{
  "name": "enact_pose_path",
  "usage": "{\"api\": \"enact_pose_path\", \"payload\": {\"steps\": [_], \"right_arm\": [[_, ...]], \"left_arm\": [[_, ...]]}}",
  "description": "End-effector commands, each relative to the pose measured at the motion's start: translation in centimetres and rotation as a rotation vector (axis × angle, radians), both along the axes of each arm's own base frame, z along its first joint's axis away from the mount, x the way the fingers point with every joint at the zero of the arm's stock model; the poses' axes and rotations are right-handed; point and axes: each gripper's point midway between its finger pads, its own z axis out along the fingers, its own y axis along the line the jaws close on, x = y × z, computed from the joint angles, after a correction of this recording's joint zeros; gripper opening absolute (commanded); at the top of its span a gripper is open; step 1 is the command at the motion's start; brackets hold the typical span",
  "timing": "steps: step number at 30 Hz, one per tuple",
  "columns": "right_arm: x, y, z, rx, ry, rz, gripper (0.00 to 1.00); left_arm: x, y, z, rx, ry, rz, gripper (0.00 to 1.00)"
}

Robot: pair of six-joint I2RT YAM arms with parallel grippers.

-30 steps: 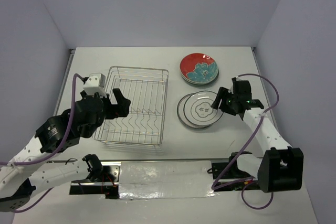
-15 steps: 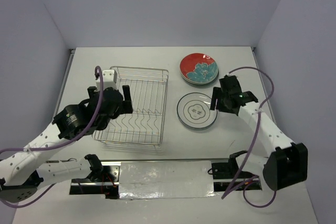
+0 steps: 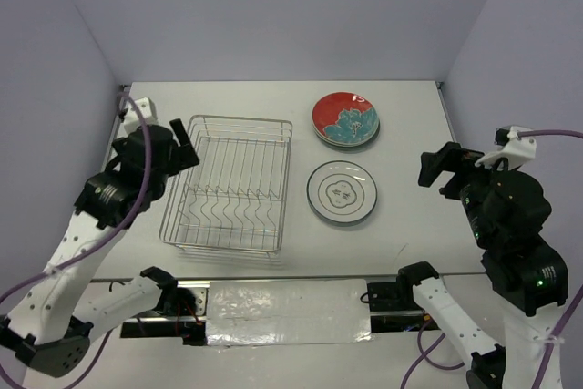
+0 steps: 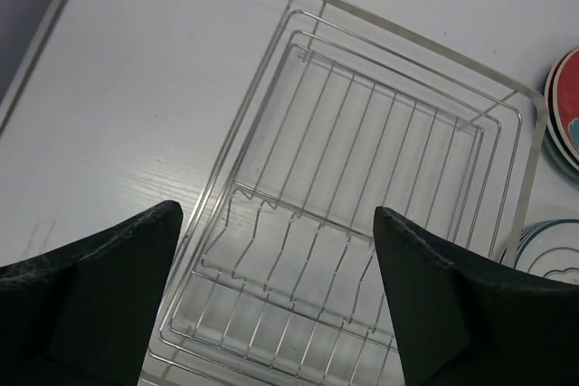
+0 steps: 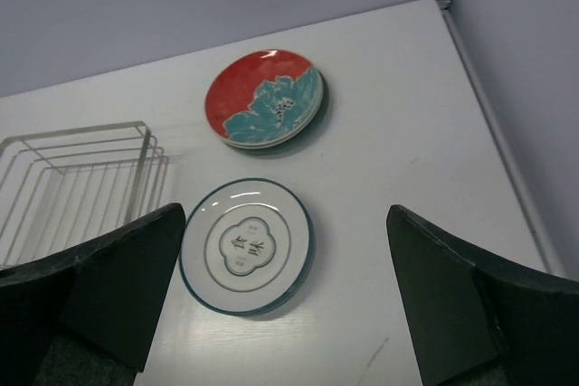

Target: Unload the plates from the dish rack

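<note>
The left fingers, spread and empty, hang over the left rim of the dish rack, near the desk's left edge. Between the two sets of fingers, right of the rack, a stack of white plates lies on open desk. A red-topped stack sits behind it, apart. The right fingers, spread and empty, hang right of both, near the desk's right edge.

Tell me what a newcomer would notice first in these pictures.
A red plate with a teal flower tops a stack at the table's far side, a stack of white teal-rimmed plates lying flat just nearer. Left of them the wire dish rack holds no plates, and the left tool and right tool are open, holding nothing.
</note>
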Motion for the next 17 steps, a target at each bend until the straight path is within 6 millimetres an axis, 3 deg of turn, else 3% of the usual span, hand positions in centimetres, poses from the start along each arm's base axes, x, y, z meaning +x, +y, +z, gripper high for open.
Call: {"api": "enact_pose_path", "payload": {"steps": [1,4,8,17], "right_arm": [[-1.4,-1.8,-3.3,-0.123,0.18,-0.048,1.0],[-2.9,-1.9,-3.0,-0.125,0.137,-0.024,1.0],[-4.4,-1.9,-1.8,-0.11,0.065,-0.002,1.0],[-4.8,-1.9,-1.1,-0.079,0.011,-0.006,1.0]], "left_arm": [[-2.8,3.3,3.0,0.03,-0.111,0.057,1.0],[-5.6,5.8,3.8,0.053,-0.155,0.113,0.99],[-8.2,7.2,3.9,0.05,-0.184,0.113,1.0],[-8.9,7.5,2.3,0.071,-0.171,0.091,1.0]]}}
